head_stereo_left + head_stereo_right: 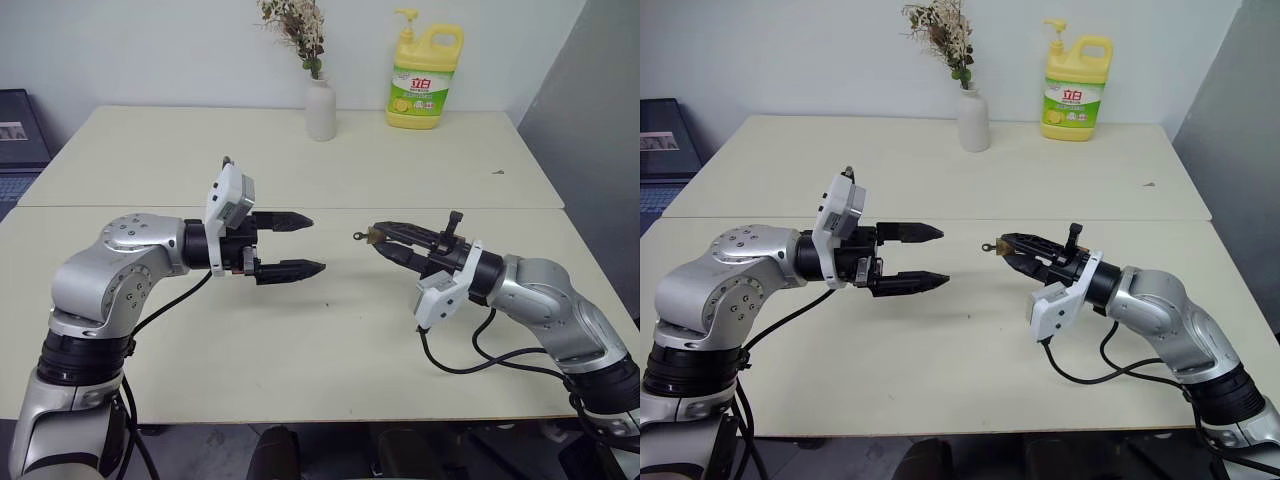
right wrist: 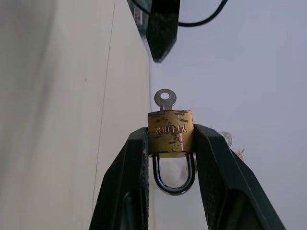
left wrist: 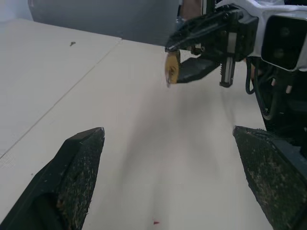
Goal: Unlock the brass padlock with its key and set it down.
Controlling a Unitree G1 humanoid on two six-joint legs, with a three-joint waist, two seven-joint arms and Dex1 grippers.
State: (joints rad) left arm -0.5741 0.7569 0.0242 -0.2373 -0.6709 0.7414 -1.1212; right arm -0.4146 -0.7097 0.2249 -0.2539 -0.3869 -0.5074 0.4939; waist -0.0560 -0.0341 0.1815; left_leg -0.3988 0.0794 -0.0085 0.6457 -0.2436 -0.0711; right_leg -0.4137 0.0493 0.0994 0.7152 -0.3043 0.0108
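My right gripper (image 1: 379,241) is shut on the brass padlock (image 2: 170,132), its two fingers pressing the body's sides. The dark shackle (image 2: 173,177) loops back between the fingers. The key (image 2: 165,99) sits in the padlock's end, and its round head sticks out toward my left gripper (image 1: 316,243). That gripper is open, holds nothing, and points at the padlock (image 3: 171,67) from a short gap away. Both grippers hover above the table (image 1: 300,350), facing each other.
A white vase (image 1: 320,108) with dried flowers and a yellow detergent bottle (image 1: 424,78) stand at the table's far edge. A small dark speck (image 1: 497,172) lies at the far right. A grey wall (image 1: 590,130) borders the table's right side.
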